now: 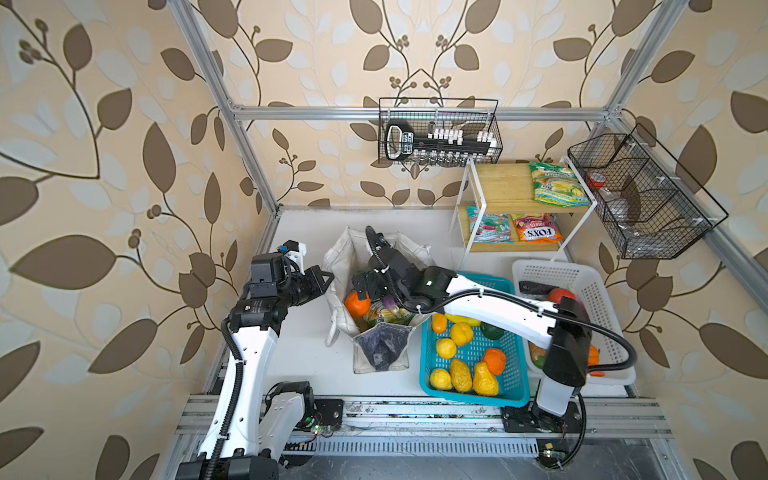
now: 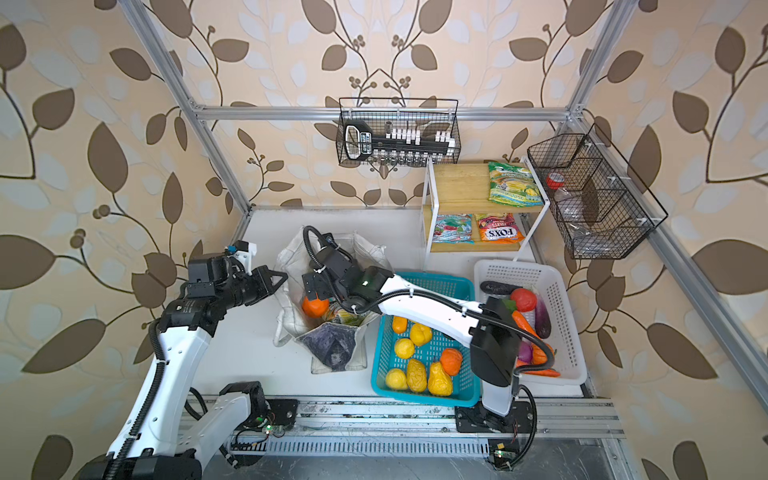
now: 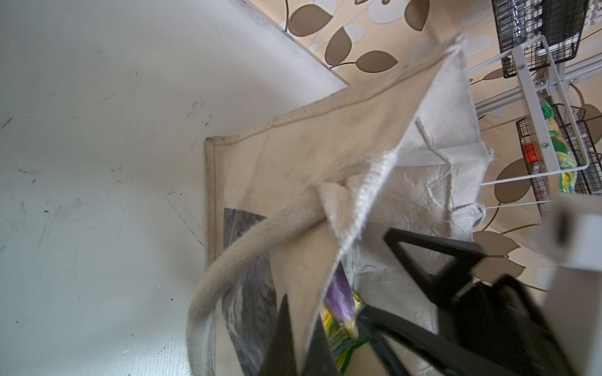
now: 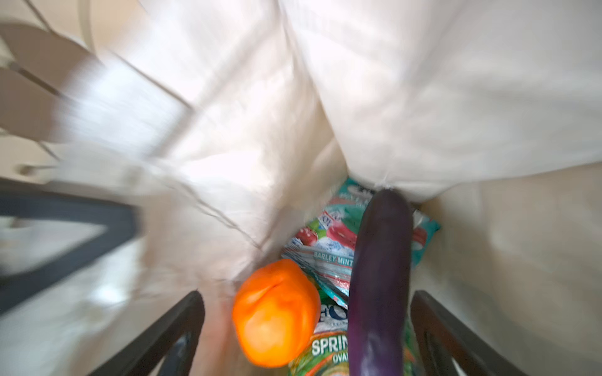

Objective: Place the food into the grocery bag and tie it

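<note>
Left gripper point(image 3: 303, 341) clamps the grocery bag point(image 3: 293, 156) rim, right gripper point(image 4: 308, 296) gapes empty; orange fruit point(image 4: 277, 312), eggplant point(image 4: 381, 276), snack packets point(image 4: 325, 247) loaded; tying remains.

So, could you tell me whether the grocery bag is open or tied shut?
Open: the grocery bag gapes at the top, orange fruit and eggplant visible inside; its handle hangs untied.

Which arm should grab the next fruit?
Probably right: the right gripper is open over the bag, beside the teal basket; the left gripper pinches the bag's rim.
</note>
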{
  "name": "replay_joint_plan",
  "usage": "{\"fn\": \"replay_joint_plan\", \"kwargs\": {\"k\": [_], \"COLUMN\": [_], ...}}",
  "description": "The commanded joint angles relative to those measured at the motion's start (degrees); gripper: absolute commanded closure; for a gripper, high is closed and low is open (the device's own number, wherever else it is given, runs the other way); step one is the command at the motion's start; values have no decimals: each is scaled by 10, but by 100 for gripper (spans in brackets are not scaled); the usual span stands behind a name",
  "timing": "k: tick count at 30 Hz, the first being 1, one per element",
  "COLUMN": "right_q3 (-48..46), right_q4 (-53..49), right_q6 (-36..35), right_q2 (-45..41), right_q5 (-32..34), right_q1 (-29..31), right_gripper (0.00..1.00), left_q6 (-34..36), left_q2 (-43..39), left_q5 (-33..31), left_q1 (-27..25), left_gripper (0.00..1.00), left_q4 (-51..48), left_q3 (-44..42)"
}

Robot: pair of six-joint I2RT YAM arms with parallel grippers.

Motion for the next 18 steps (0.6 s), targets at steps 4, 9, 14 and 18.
{"fn": "replay_joint_plan", "kwargs": {"k": [4,9,14,18], "right_q3": [-68,-159,-244,-304], "right_q4": [33,55,47,43], "right_q6": [-28,-6,3,41], "right_q2": [-129,-227,-306,-347], "right_q5": [5,-41,-51,-106], "right_q1": [4,-40,-98,-173], "right_gripper": [0,0,0,5], "left_q6": [-13,-15,-47,-71], "left_q2": [-6,-2,14,28], "left_q5": [-79,-135,-191,-232], "left_q1": [3,5,7,11], "left_gripper": [100,100,100,100], "left_q4": [-2,-18,-38,-44], "left_q3": [6,19,38,54]}}
